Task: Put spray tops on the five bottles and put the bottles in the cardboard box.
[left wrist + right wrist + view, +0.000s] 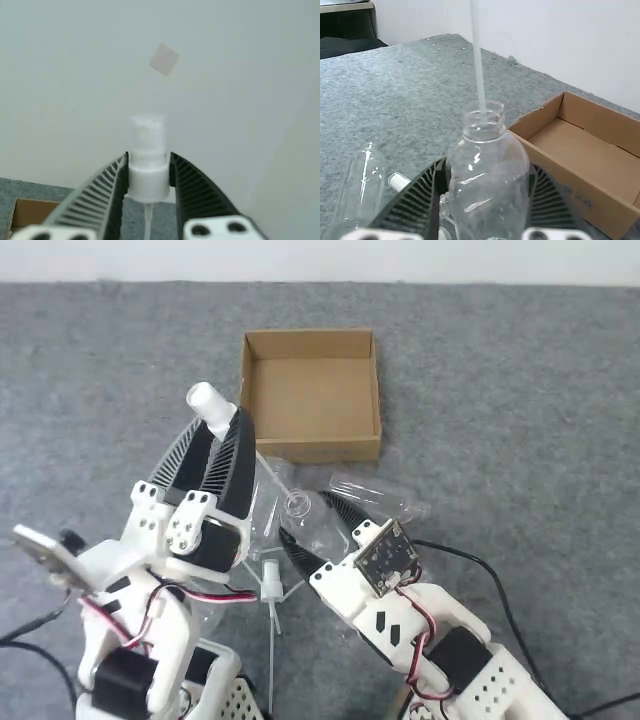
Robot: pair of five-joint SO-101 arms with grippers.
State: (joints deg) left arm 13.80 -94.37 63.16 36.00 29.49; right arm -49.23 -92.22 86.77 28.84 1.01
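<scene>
**Step in hand.** We log this as capping one bottle; none is in the box yet. We judge the work at an early stage.

**Left pincer** (216, 420): clenched on a spray top (147, 172), gripped by its collar and held up off the surface. The top is white moulded plastic, a cylindrical head on a wider round collar. Its dip tube (479, 65), a thin, stiff, translucent straw, hangs down, and its lower end is inside the bottle mouth.

**Right pincer** (305, 517): grasping a clear bottle (487, 200) across the shoulders, neck up, just in front of the box. The bottle is glossy transparent plastic, round-bodied, with a short open neck. Its slick wall may slip or turn under twisting.

**Cardboard box** (320, 449): brown corrugated board, shallow, square, open-topped, nothing inside. It sits beyond both arms.

**Second bottle** (385, 495): same clear type, uncapped, lying on its side beside the right pincer.

**Loose spray top** (270, 578): white, lying between the arms with its tube trailing.

**Surface** (520, 390): grey felt-like carpet, matte and fibrous.

**Next move, in our judgement.** Lower the top straight along the tube until the collar meets the neck, then seat it. Collar and neck must stay coaxial and the bottle steady.
</scene>
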